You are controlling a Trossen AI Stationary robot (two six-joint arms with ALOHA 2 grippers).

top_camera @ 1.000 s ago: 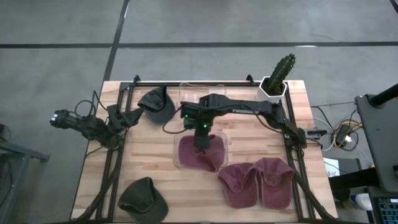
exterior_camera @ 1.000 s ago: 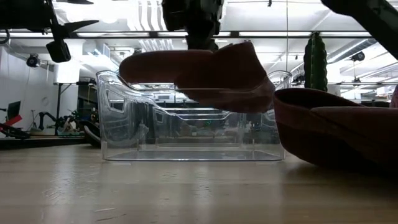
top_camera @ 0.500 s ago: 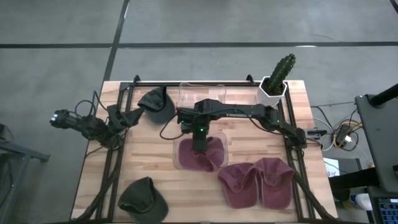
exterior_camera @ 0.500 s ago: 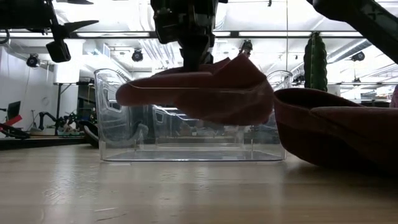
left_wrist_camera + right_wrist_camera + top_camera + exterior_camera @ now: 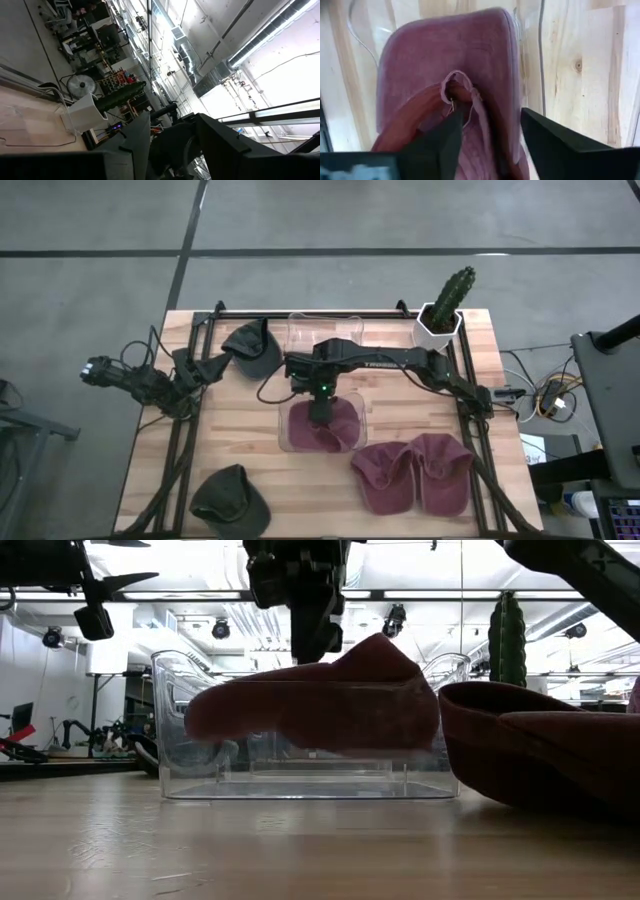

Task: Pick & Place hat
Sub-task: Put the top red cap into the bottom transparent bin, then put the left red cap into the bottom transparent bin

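Observation:
A maroon hat [image 5: 322,428] lies in a clear plastic bin [image 5: 284,442] at the table's middle. In the low view the hat [image 5: 320,715] rises a little above the bin's rim [image 5: 170,665]. My right gripper [image 5: 492,117] hangs open just over it, pointing down, one finger on each side of the hat's back strap [image 5: 470,97]. My left gripper [image 5: 95,368] waits open over the table's left side, high up and away from everything. My right gripper stands open over the back of the hat, with the strap [image 5: 476,107] between its fingers. I cannot tell whether a finger [image 5: 447,137] still touches the cloth. The hat lies in the bin.
Two more maroon hats [image 5: 415,470] lie at the near right. One dark green hat [image 5: 250,348] lies at the far left, another [image 5: 228,498] at the near left. A second clear bin [image 5: 325,330] and a potted cactus [image 5: 445,305] stand along the far edge.
My right gripper has come down a little and toward the table's left with the maroon hat, then opened and let go. The hat has sunk deeper into the bin, its left end dropping the most.

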